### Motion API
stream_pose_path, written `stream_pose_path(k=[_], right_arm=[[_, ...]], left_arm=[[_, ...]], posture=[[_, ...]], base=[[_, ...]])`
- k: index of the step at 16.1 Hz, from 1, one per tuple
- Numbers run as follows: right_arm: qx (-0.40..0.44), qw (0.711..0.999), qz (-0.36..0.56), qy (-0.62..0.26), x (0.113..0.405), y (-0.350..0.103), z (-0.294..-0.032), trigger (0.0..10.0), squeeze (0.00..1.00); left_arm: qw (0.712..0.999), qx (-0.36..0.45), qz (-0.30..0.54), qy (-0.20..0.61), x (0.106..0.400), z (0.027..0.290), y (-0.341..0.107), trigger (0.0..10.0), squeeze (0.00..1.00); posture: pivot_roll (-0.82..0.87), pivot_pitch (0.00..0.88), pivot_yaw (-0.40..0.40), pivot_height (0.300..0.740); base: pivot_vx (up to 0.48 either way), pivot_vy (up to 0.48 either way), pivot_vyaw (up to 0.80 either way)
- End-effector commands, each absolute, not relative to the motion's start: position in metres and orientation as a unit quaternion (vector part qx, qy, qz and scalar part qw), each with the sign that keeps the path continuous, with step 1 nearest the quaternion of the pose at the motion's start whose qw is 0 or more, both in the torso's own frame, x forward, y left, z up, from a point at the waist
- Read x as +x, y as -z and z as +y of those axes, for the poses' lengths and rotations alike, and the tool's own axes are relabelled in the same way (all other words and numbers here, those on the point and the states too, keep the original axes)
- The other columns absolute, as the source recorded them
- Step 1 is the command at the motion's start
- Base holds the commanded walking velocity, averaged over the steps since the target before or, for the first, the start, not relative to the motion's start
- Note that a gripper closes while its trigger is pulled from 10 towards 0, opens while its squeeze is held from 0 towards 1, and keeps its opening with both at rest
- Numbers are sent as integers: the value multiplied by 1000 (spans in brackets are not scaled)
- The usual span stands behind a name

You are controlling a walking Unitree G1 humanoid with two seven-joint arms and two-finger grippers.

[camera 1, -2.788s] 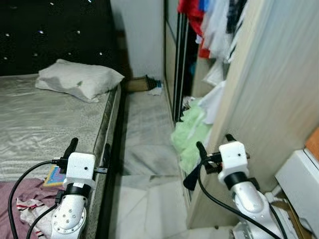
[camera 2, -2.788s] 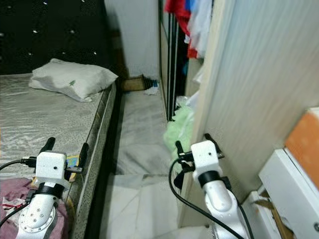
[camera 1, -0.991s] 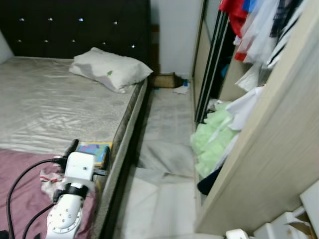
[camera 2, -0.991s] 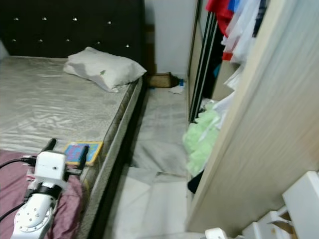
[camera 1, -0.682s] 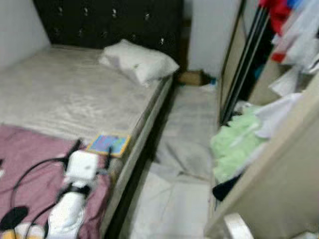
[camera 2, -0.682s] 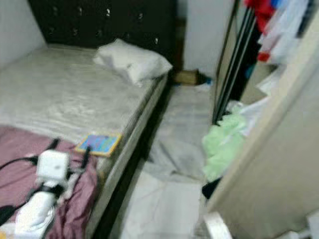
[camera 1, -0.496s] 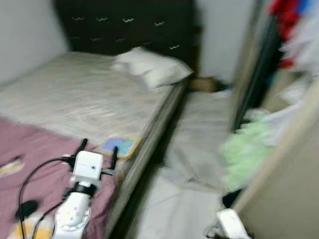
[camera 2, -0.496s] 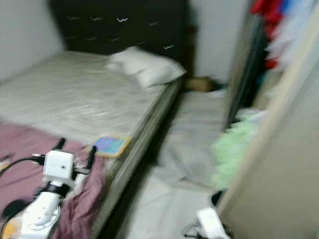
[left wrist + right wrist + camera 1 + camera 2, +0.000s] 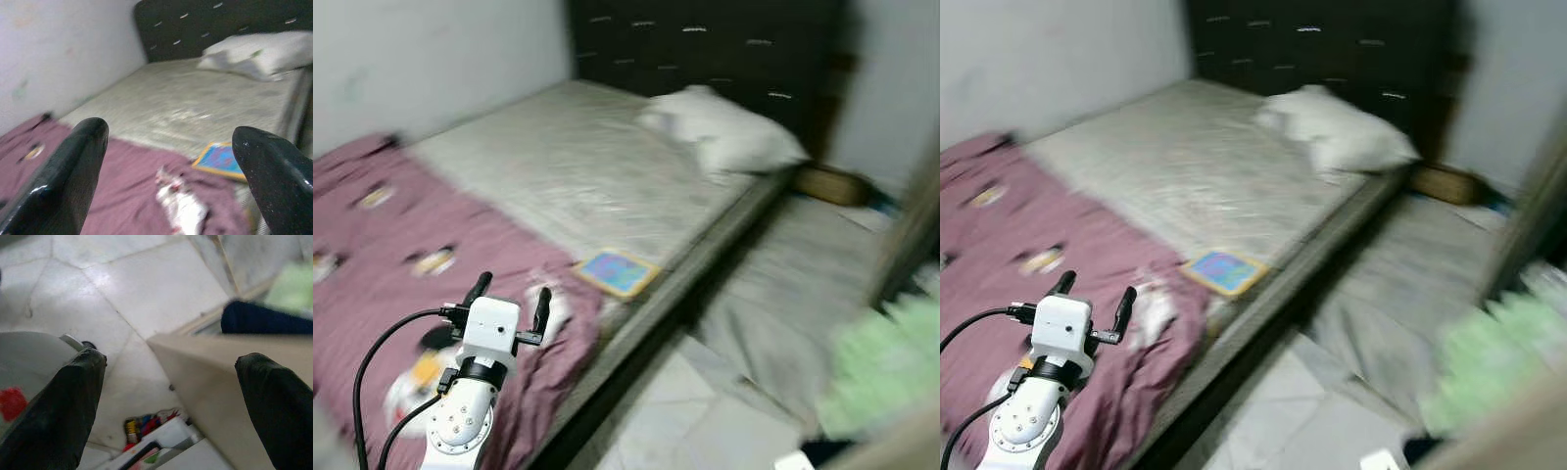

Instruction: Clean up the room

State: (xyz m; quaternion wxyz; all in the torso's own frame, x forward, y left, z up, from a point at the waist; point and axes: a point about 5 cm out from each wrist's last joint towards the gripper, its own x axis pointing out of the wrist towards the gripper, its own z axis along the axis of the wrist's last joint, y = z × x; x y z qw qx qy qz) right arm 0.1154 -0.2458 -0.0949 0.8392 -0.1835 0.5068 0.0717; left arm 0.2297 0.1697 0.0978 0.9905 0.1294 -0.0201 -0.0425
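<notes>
The left gripper [image 9: 508, 301] hovers with fingers spread and empty over the crumpled maroon patterned blanket [image 9: 382, 245]. Just beyond it, toward the mattress edge, lies a flat blue picture book [image 9: 616, 272]; blur hides detail. The right gripper [image 9: 171, 396] hangs low, open and empty.
</notes>
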Motion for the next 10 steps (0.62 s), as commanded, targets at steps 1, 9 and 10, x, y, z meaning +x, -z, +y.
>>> stream_pose_path(k=[1, 9, 10], right_arm=[[-165, 836, 510, -118, 115, 98, -233, 10000, 0], [-192, 829, 496, -174, 123, 97, -220, 10000, 0], [-191, 832, 490, -176, 128, 96, -218, 10000, 0]], left_arm=[[990, 134, -17, 37, 230, 176, -99, 10000, 0], [990, 135, -18, 41, 234, 175, -99, 10000, 0], [990, 135, -18, 41, 234, 175, -99, 10000, 0]], posture=[[22, 15, -2, 740], [24, 5, 5, 740], [24, 5, 5, 740]], base=[[0, 0, 800], [0, 0, 687], [0, 0, 794]])
